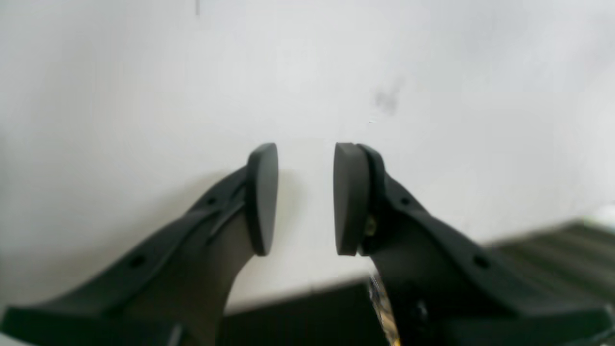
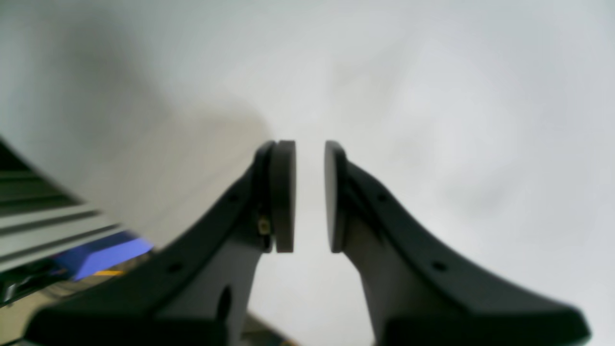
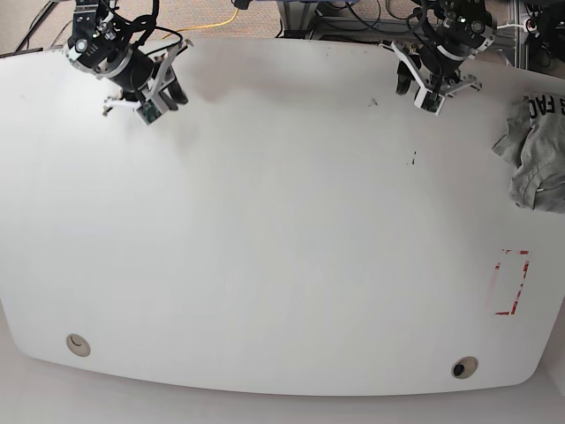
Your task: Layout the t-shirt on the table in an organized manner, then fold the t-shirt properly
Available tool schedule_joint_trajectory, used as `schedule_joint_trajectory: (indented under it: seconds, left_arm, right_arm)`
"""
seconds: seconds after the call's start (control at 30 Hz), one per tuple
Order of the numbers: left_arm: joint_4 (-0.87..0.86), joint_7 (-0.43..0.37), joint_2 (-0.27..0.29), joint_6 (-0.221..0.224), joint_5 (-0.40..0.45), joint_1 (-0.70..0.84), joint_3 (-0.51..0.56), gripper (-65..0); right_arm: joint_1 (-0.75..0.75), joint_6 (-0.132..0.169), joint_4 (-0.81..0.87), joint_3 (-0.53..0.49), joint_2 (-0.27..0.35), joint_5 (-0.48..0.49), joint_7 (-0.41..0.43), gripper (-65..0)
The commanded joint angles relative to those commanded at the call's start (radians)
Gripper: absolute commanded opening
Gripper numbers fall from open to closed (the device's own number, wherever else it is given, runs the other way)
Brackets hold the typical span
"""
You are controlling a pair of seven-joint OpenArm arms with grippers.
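Reading "FAC" in dark letters, the crumpled t-shirt lies apart from both narrowly parted, empty pincers.

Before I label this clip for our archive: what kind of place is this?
Probably a robotics lab: a white table with a red-taped rectangle, two mounted arms with open grippers, left gripper, right gripper, and cables behind.
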Motion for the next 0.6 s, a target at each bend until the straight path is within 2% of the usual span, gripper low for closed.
schedule_joint_trajectory:
  seconds: [0.23,0.6]
  left_arm:
    - [0.0,0.0,0.0,0.0,0.0,0.106,0.0,-47.2]
    - [-0.006,0.0,-0.005,0.0,0.0,0.258,-0.005,-47.2]
  right_arm:
    - [-0.141,0.0,0.0,0.028,0.006,0.069,0.0,-55.5]
    - [-0.338,0.0,-0.005,0.037,0.002,0.066,0.0,-55.5]
